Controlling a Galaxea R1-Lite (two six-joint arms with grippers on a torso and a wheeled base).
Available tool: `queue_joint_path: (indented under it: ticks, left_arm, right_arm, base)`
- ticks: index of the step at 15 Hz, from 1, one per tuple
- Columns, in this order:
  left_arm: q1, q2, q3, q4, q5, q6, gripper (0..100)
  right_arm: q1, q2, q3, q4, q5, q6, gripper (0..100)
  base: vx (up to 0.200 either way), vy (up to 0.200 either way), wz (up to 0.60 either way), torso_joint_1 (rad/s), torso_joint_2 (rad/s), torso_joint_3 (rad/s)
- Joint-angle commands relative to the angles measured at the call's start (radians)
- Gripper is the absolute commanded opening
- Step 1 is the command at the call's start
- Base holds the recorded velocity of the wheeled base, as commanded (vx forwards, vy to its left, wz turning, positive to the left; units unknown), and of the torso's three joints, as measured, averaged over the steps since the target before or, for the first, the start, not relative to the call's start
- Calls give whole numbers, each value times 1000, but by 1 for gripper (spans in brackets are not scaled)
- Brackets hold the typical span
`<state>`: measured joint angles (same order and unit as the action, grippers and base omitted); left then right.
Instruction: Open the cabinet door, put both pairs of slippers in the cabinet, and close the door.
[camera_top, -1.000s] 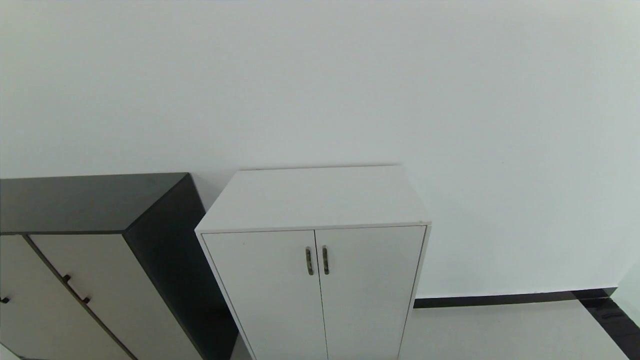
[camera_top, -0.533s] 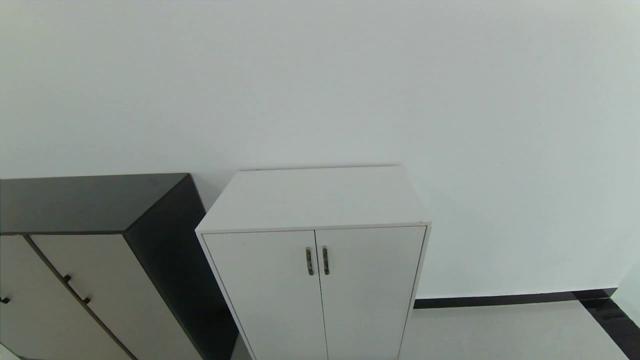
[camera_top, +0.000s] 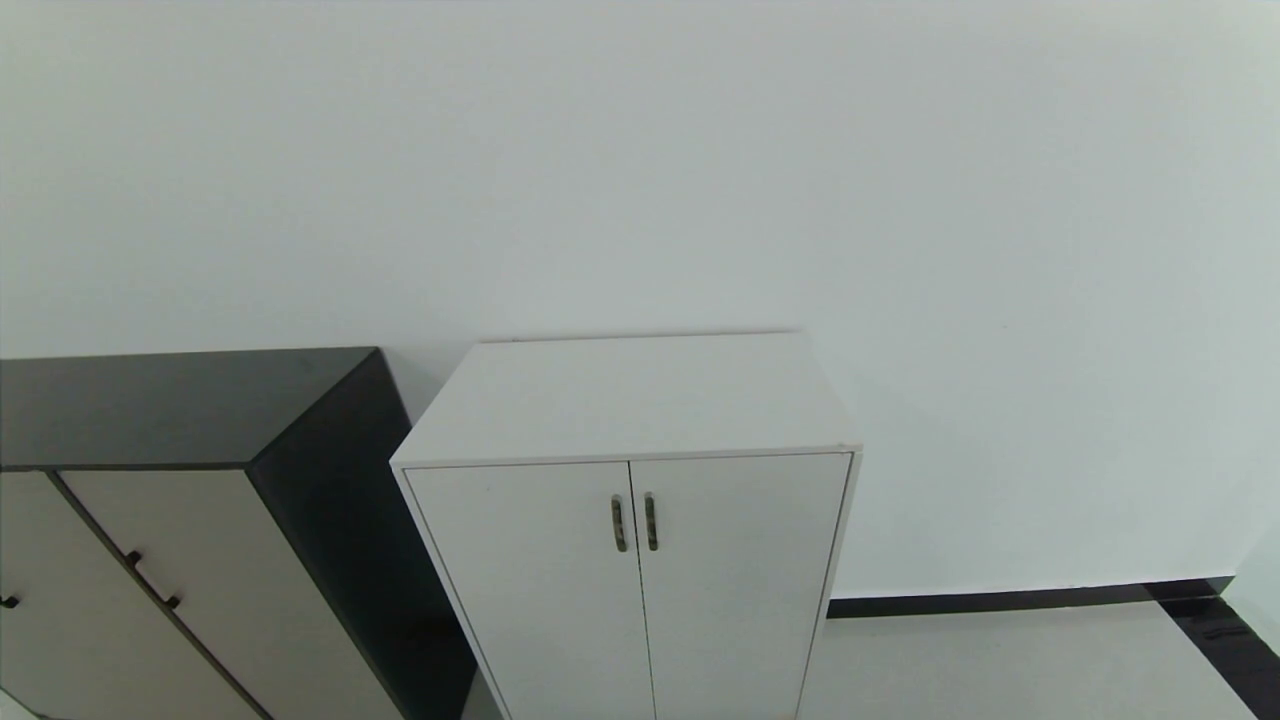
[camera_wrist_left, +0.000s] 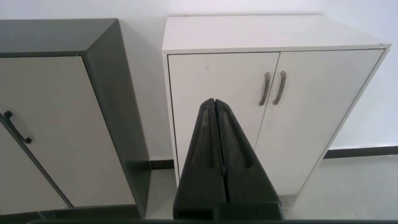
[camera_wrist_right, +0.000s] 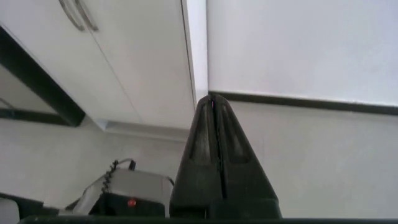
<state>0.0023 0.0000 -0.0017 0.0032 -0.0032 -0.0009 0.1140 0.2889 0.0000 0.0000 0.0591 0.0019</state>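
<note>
Cabinet (camera_top: 560, 560) closed, contents hidden, left fingers (camera_wrist_left: 202, 155) and right fingers (camera_wrist_right: 200, 149) pressed together, holding nothing

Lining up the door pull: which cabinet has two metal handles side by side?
The white cabinet, right of the black-topped cabinet; that one's handles are black.

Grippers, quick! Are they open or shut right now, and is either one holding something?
Left gripper: shut, fingers pressed together, holding nothing.
Right gripper: shut, fingers pressed together, holding nothing.
</note>
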Motion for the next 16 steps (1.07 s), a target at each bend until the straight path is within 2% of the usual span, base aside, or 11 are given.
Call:
queue_joint_path:
  ticks: [1, 8, 11, 16]
  left_arm:
    - [1, 0, 0, 0, 0, 1, 0]
    - [1, 0, 0, 0, 0, -1, 0]
    - [1, 0, 0, 0, -1, 1, 0]
    - [1, 0, 0, 0, -1, 2, 0]
  right_arm:
    - [-16, -96, 0, 0, -2, 1, 0]
    - [-39, -194, 0, 0, -13, 1, 0]
    - [-105, -218, 0, 0, -15, 0, 0]
    - [-109, -289, 0, 0, -15, 3, 0]
  base:
    - [0, 0, 0, 0, 0, 0]
    - [0, 0, 0, 0, 0, 0]
    - [0, 0, 0, 0, 0, 0]
    - [0, 0, 0, 0, 0, 0]
